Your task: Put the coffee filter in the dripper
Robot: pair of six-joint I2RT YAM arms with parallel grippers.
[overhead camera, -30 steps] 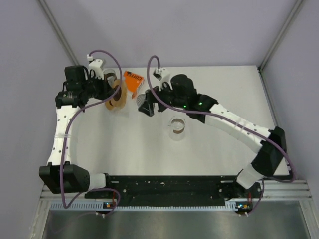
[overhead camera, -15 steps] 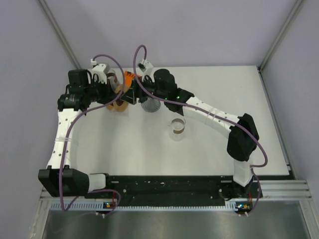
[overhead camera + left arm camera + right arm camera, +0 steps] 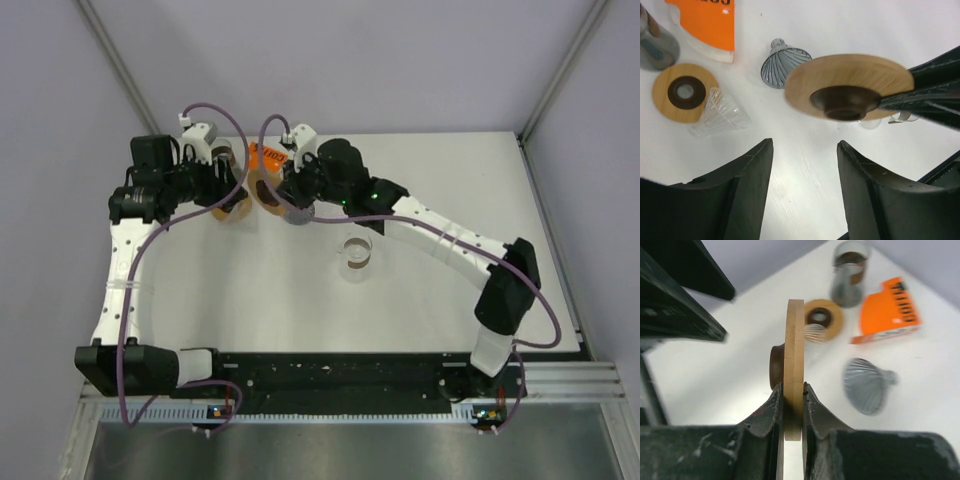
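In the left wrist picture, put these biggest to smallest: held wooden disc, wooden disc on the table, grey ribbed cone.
1. Held wooden disc, but it is nearest the camera.
2. Wooden disc on the table and grey ribbed cone look alike.

White table (image 3: 260, 290) carries dripper (image 3: 777, 62), orange box (image 3: 705, 22), glass (image 3: 356, 252).

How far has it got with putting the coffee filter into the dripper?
Early on, judging by this. Done: nothing placed; no paper filter is in sight. In hand: the right tool pinches a wooden ring on edge, while the left tool is open and empty. Left: the grey ribbed cone and the clear cone both lie on their sides, and the orange packet rests on the table.
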